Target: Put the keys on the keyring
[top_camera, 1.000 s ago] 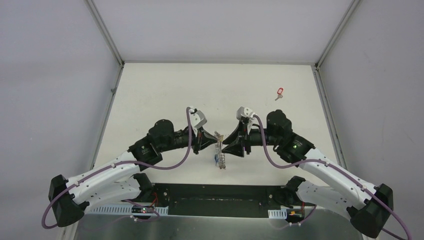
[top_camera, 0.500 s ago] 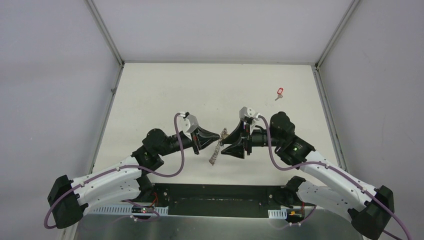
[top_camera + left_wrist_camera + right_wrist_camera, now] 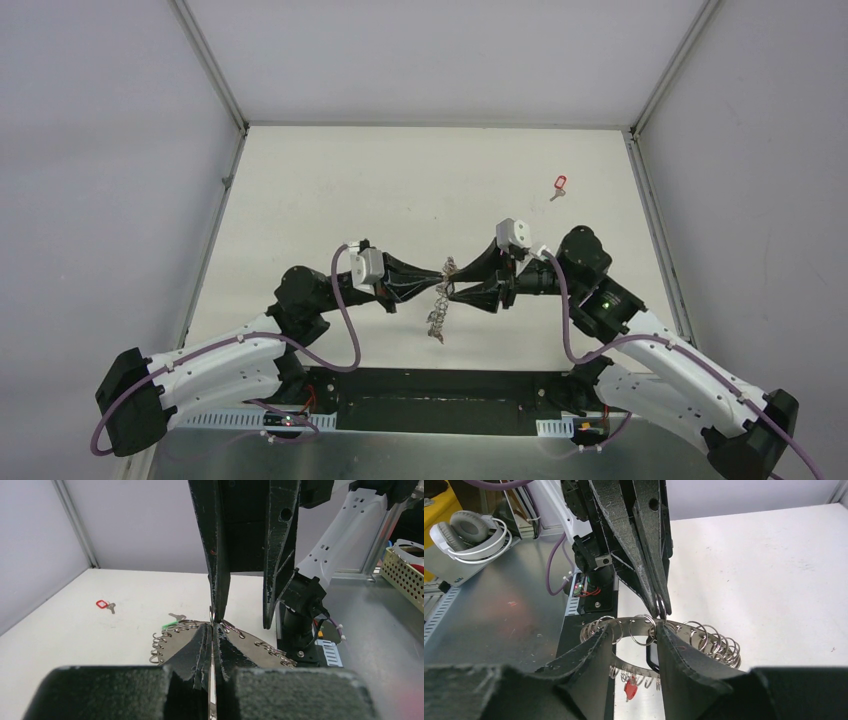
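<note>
The keyring [image 3: 437,308] hung above the table [image 3: 330,200], pinched in the tightly closed left gripper [image 3: 212,630]. The right gripper [image 3: 635,631] had swung in tip to tip, its fingers parted astride the band and gripping nothing. The red-tagged key [image 3: 560,184] lay well apart, unthreaded.

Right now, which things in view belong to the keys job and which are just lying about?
Job: keyring, pinched by left gripper, right gripper open around it; loose red-tagged key on table.
Lying about: headphones; perforated metal tray.
</note>
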You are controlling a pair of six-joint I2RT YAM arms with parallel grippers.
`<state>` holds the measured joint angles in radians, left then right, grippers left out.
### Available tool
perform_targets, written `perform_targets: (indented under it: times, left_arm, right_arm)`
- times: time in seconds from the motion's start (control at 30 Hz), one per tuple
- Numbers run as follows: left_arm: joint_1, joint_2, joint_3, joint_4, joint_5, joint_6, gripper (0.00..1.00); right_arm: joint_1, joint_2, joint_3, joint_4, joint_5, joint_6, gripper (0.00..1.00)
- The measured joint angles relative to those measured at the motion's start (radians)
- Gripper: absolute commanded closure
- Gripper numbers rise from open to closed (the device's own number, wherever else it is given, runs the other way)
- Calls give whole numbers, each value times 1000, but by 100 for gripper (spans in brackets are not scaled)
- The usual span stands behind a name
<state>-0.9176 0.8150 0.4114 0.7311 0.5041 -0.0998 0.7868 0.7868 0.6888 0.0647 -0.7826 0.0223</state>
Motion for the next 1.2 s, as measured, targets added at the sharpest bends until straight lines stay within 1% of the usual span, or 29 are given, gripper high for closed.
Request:
perform_targets:
  times: [0.1,0.27,0.47,0.7,0.77,0.87,1.0,1.17,1.2]
  left_arm:
    - [0,0,0,19,6,10,100]
    - [0,0,0,26,23,11,100]
    - [0,0,0,26,23,11,100]
    - [0,1,0,26,34,10,100]
    - [0,1,0,26,38,10,100]
    - [0,1,0,26,46,9,100]
    - [0,1,0,26,47,5,100]
    - [0,1,0,26,47,2,100]
    - [0,1,0,26,47,2,97]
  right_arm:
    - [0,-10,2,1,5,-21,61]
    - [0,-43,2,26,18,-31,69]
    - [0,-68,1,84,38,-34,70]
    - [0,-3,1,114,29,-36,71]
    - [-1,20,1,118,26,-35,72]
    - [-2,34,1,124,20,-33,78]
    - [-2,37,1,134,11,-32,100]
    - [-2,39,1,139,-9,-29,100]
    - [-2,39,1,139,-11,-29,100]
